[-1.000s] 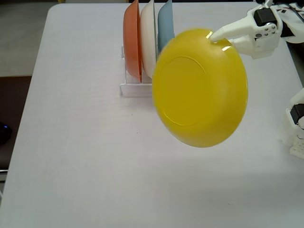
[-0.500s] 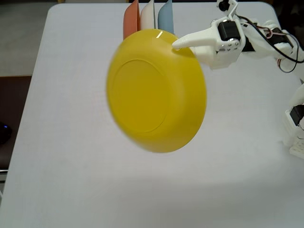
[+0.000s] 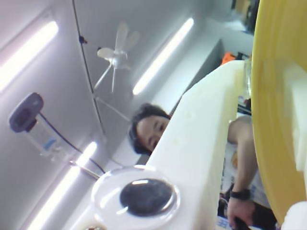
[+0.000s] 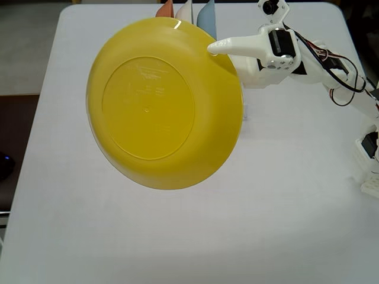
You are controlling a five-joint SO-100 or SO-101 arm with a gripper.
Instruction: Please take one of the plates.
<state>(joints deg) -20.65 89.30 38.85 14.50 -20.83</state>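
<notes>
One yellow plate [image 4: 163, 106] hangs from my fingers [image 4: 218, 52], which are clamped on its rim at about two o'clock in the fixed view — it is up off the white table [image 4: 284, 213], its underside tilted toward the camera. It looks glossy, stiff and probably light plastic; I judge it slippery at that thin edge and liable to swing, so a deep bite on the rim is where hold belongs. In the wrist view the yellow rim [image 3: 268, 110] runs down the right side against my white finger [image 3: 201, 143]. Behind the plate at twelve o'clock peek the tops of three more — orange plate [image 4: 165, 10], white plate [image 4: 185, 9], light blue plate [image 4: 206, 13] — standing on edge. Overhead, the wrist view shows strip lights [image 3: 163, 55], a ceiling fan [image 3: 114, 55], a webcam [image 3: 25, 112] and a person [image 3: 151, 129].
</notes>
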